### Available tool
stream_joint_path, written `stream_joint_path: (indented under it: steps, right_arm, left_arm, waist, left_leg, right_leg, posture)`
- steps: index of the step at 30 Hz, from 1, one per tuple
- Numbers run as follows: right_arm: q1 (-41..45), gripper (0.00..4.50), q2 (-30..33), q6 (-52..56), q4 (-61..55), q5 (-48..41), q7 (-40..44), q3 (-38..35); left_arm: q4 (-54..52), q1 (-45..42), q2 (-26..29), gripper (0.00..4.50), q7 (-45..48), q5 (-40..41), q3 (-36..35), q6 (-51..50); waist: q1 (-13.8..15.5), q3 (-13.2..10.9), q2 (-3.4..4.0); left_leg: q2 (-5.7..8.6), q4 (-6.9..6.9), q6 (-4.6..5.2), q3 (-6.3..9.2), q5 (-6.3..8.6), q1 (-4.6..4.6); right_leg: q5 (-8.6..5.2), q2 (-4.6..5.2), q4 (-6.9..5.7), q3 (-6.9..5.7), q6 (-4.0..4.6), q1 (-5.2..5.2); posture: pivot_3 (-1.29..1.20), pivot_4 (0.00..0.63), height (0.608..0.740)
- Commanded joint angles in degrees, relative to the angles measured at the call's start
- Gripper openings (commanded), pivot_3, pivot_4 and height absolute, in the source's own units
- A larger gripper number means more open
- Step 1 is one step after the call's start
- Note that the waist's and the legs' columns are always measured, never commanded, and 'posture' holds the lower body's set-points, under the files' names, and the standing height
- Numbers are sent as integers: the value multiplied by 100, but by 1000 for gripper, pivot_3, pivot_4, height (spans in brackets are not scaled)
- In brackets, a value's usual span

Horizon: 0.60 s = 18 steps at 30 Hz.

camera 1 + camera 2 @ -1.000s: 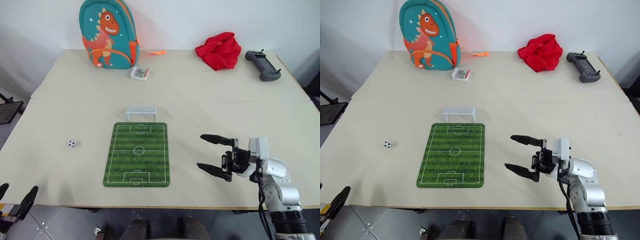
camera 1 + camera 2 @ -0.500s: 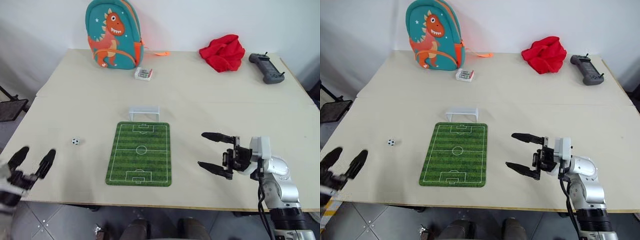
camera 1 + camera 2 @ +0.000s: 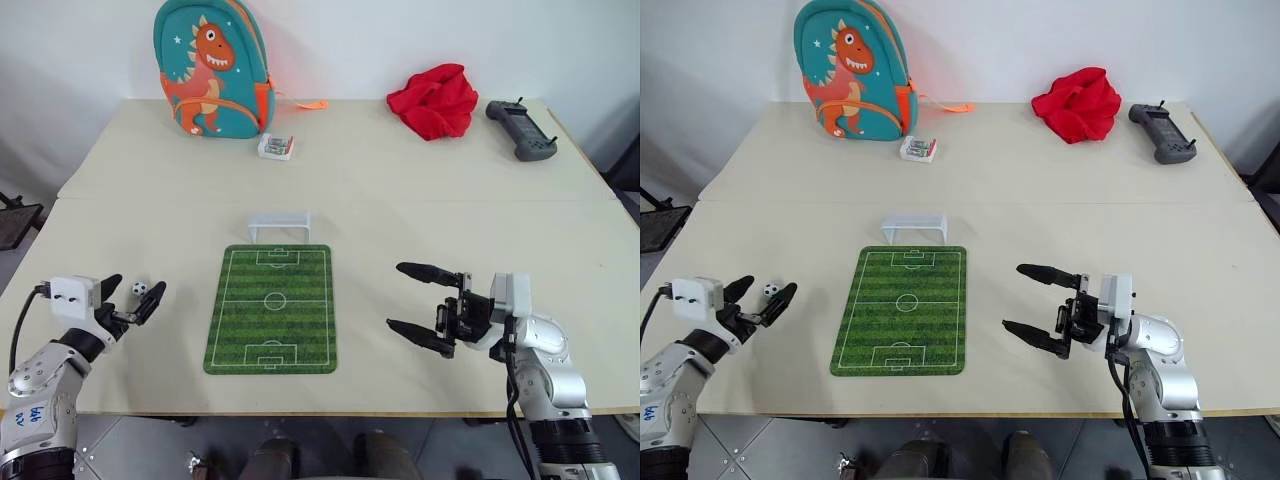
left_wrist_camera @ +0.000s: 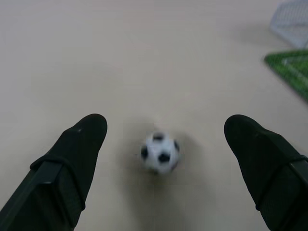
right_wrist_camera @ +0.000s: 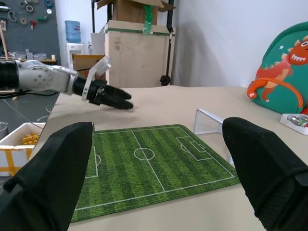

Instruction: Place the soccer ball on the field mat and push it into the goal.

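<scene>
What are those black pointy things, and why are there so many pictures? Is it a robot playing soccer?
Yes, it is a robot with two arms. Each arm ends in a grabbing tool with two black fingers. Two pictures come from cameras in its head, looking down at the beige table. The other two come from cameras on its wrists, looking along the fingers.

The left tool is open, with the tiny white ball with black patches lying on the table between its fingers, not gripped yet. The right tool is open too and holds nothing.

In the middle lies a flat green mat printed like a soccer pitch, with a small white goal frame at its far end. At the back are a teal dinosaur backpack, a crumpled red cloth, a dark grey controller and a small white box.
</scene>
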<state>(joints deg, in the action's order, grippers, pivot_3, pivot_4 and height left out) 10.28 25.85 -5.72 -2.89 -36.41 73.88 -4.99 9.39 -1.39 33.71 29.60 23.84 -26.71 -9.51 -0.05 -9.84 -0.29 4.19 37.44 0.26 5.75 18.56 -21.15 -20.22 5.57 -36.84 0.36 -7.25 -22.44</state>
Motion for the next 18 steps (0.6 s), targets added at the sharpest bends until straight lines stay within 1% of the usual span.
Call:
stream_joint_path:
  steps: [1,4,10,12,14,16,17,18]
  right_arm:
    - [-2,4500,-75,-55,-233,-6,-125,-17]
    - [24,4500,-109,-75,-215,23,-164,-9]
    - [19,4500,-123,-105,-172,63,-184,-28]
    - [21,4500,-95,-117,-136,60,-176,-69]
    - [29,4500,-13,-100,-115,30,-119,-126]
    - [41,4500,83,-58,-101,-11,-43,-181]
    - [44,4500,149,-39,-93,-30,10,-210]
    - [8,4500,480,107,-52,-95,362,-255]
  left_arm:
    - [58,-91,98,3654,-99,-95,-67,-54]
    - [153,-55,137,2724,4,-218,54,-1]
    - [121,-105,35,844,248,-58,-31,294]
    - [-118,-60,-21,797,659,186,-90,611]
    - [-544,-12,-40,797,1211,671,-133,627]
    - [-864,52,62,797,1640,819,-28,639]
    - [-1058,123,158,797,1883,859,77,567]
    - [-1612,195,479,797,2435,968,508,243]
  waist:
    - [3,0,0]
    - [3,0,0]
    - [0,0,0]
    - [-4,0,0]
    - [-1,0,0]
    - [-3,0,0]
    - [1,0,0]
    - [2,0,0]
  left_leg:
    - [0,2,0,0,0,0]
    - [1,3,0,0,0,0]
    - [1,2,0,0,0,1]
    - [1,3,0,0,0,0]
    - [0,4,0,0,0,-1]
    - [0,6,0,0,0,-3]
    - [0,6,0,0,0,-3]
    - [0,7,0,0,0,-3]
  right_leg:
    - [0,1,-1,1,0,0]
    - [0,1,-3,1,0,1]
    - [0,1,-4,1,0,-1]
    - [0,1,-4,1,0,-1]
    - [0,2,-3,0,0,-1]
    - [0,3,-3,0,0,0]
    - [0,5,-2,0,0,0]
    - [0,5,-2,0,0,1]
  posture:
    - [0,150,740]
    - [0,150,740]
    - [0,150,740]
    - [0,150,740]
    - [0,150,740]
    - [0,150,740]
    - [0,150,740]
    - [0,150,740]
